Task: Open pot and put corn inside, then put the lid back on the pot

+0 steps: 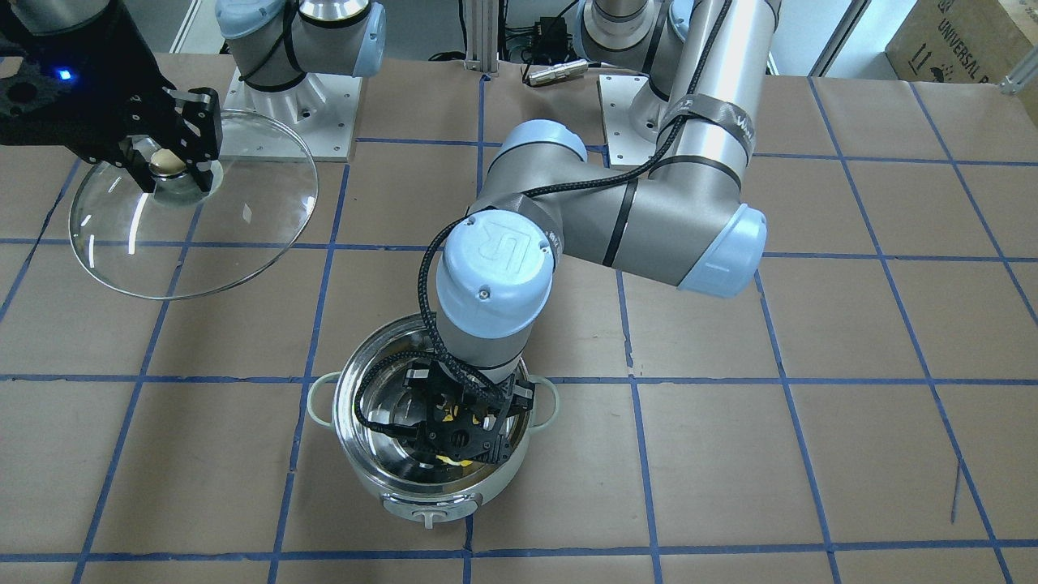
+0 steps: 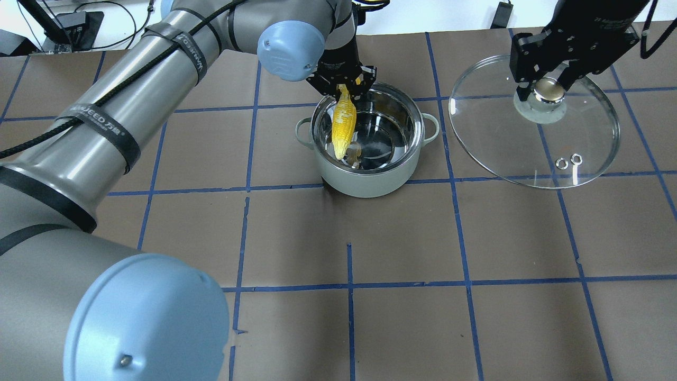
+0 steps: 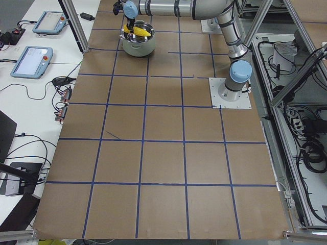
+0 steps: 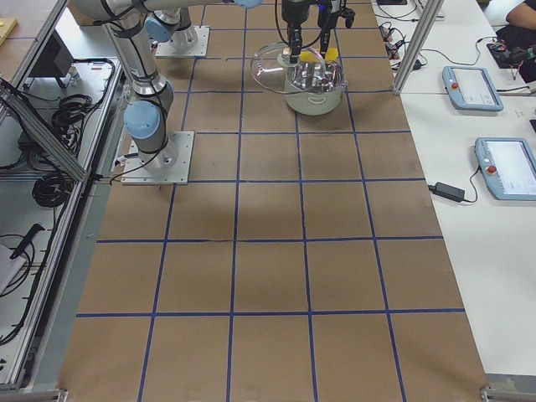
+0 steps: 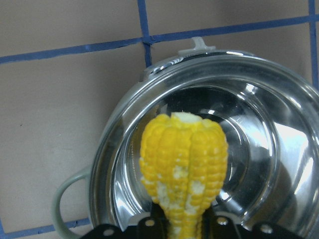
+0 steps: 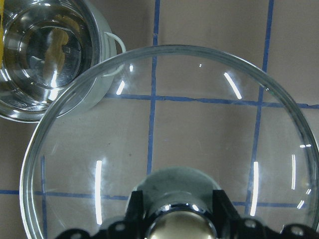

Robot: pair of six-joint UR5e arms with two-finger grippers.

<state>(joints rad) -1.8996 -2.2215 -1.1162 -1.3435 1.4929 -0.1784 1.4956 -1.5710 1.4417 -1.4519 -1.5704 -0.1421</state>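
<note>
The left gripper [image 2: 344, 87] reaches down over the far rim of a pale grey-white round pot [image 2: 370, 182] with a shiny steel inside. Its two black fingers [image 2: 330, 84] pinch the top end of a yellow ear of corn [image 2: 342, 124], one finger on each side. The corn hangs below the fingers at a slant and is at the pot's open mouth, on the side of the pot toward the robot's left. In the left wrist view the corn [image 5: 183, 169] points straight away from the camera, blunt free end first, with the pot's [image 5: 114, 149] mirror-bright floor behind it. Its lower end is up near the pot's mouth, clear of the floor. From the front camera the left gripper [image 1: 466, 422] fills the pot [image 1: 430, 495], and only a sliver of corn [image 1: 450, 460] shows.

The pot stands uncovered on a brown paper-covered table [image 2: 402, 238] marked with blue tape lines.

To the robot's right of the pot, the right gripper [image 2: 546, 90] clamps its fingers on the beige knob [image 2: 547, 94] of a clear glass domed lid [image 2: 534, 148]. The lid hangs tilted from that grip, beside the pot and not over it.
</note>
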